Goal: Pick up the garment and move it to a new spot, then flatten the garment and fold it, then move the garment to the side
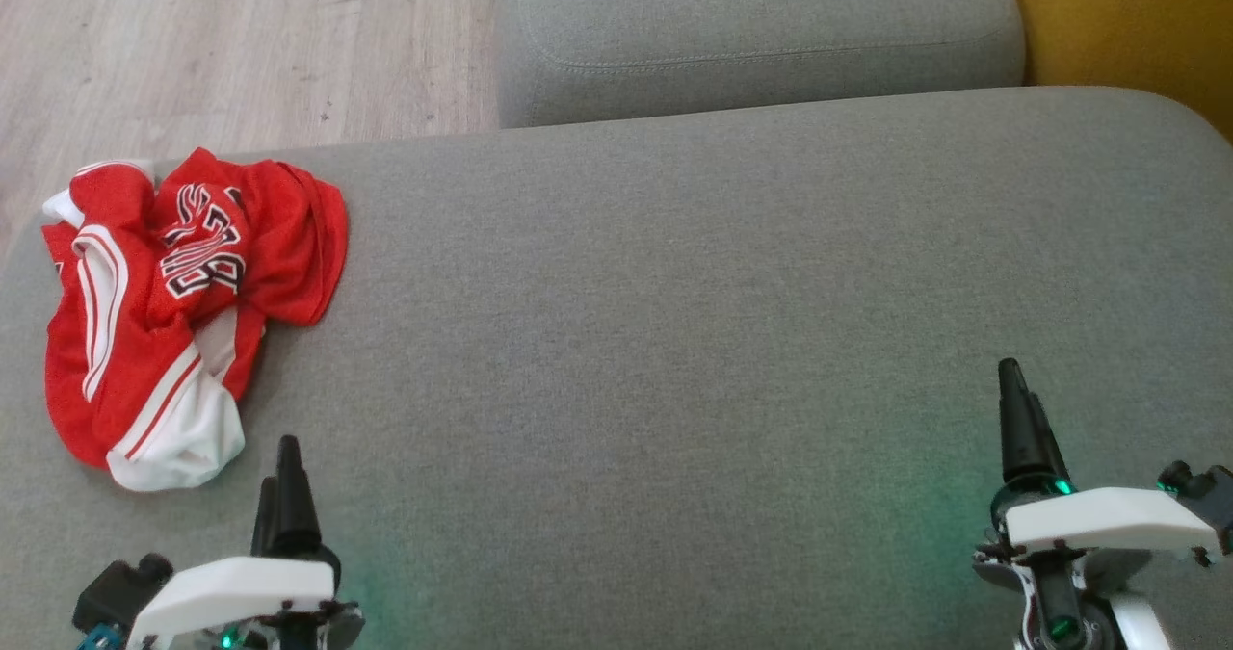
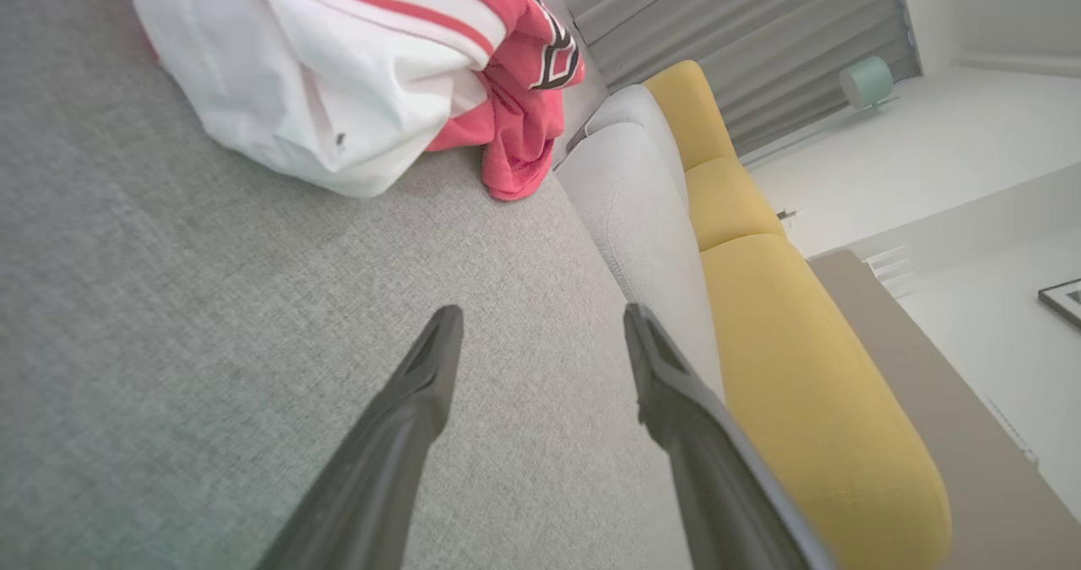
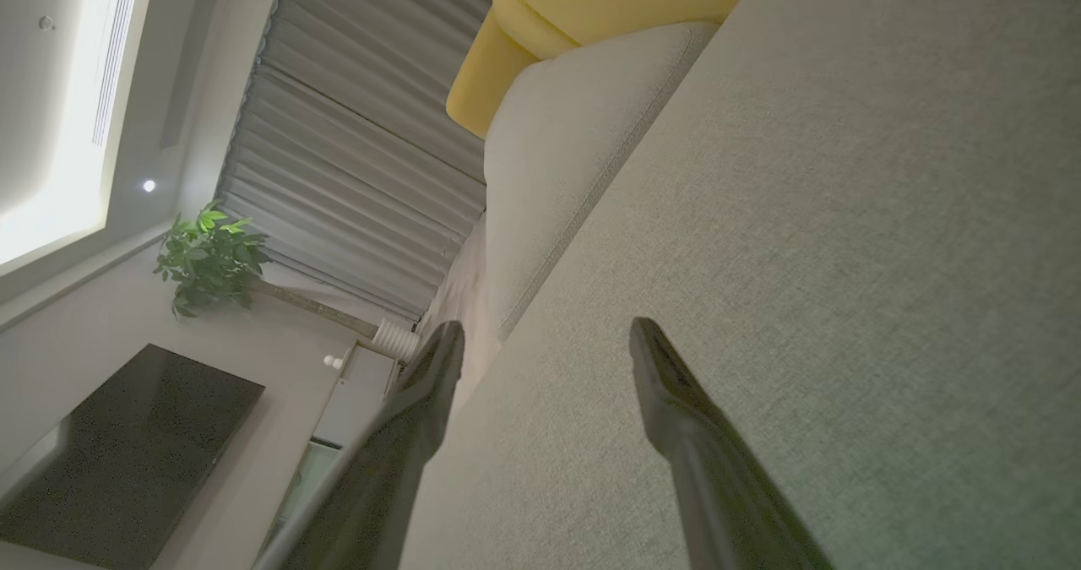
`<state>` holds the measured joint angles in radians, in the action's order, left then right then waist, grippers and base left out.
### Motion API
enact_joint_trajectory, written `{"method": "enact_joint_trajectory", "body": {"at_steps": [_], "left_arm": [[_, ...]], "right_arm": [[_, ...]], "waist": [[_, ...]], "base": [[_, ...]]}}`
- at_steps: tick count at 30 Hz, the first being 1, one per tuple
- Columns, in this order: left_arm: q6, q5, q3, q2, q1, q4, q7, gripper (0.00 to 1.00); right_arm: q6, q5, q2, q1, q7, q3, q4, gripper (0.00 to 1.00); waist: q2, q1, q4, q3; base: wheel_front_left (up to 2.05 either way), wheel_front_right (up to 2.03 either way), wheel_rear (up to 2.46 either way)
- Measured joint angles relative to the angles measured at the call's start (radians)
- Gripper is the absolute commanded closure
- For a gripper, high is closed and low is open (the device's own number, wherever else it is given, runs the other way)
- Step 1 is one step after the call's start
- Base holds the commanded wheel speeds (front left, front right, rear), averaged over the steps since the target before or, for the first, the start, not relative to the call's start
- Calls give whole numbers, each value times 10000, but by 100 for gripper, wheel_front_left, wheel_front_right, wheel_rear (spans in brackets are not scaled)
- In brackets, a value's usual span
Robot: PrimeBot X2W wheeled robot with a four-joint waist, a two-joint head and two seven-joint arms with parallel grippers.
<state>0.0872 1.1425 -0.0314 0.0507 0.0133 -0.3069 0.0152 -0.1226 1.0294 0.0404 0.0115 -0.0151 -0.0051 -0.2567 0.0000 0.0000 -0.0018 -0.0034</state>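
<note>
Grey sofa upholstery spreads wide in front of me: a broad seat (image 1: 674, 342), a second grey cushion (image 1: 751, 34) behind it, a patch of yellow upholstery (image 1: 1137, 24) at the far right, and pale wooden floor (image 1: 193, 43) past the far left corner. The garment (image 1: 183, 313) is a red jersey with white trim and black-and-white lettering. It lies in a crumpled heap at the left end of the seat, close to the edge, with its layers bunched over one another and a white panel turned up on the near side.

My left gripper (image 1: 279, 467) hovers just on the near side of that heap, close to the white panel but apart from it. The left wrist view shows its two fingers spread, with bare seat fabric between them and nothing held. My right gripper (image 1: 1019, 385) is over the right part of the seat, well apart from the garment, and its own wrist view shows it spread and empty too.

As I judge it, none of the task is done. The jersey has not been lifted, and the whole middle of the seat lies bare as a place to carry it. Everything remains: picking it up and moving it there, spreading it flat, folding it, and setting it aside. The left gripper looks best placed to take the first hold.
</note>
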Motion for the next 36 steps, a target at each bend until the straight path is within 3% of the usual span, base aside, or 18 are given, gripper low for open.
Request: {"method": "enact_joint_trajectory", "body": {"at_steps": [36], "left_arm": [[-690,-5091,-1005,487,1,-422,1022,0]], "right_arm": [[0,-4767,77,16,-1026,1007,-46,0]], "waist": [[0,0,-50,-81]], "base": [[0,0,0]]}}
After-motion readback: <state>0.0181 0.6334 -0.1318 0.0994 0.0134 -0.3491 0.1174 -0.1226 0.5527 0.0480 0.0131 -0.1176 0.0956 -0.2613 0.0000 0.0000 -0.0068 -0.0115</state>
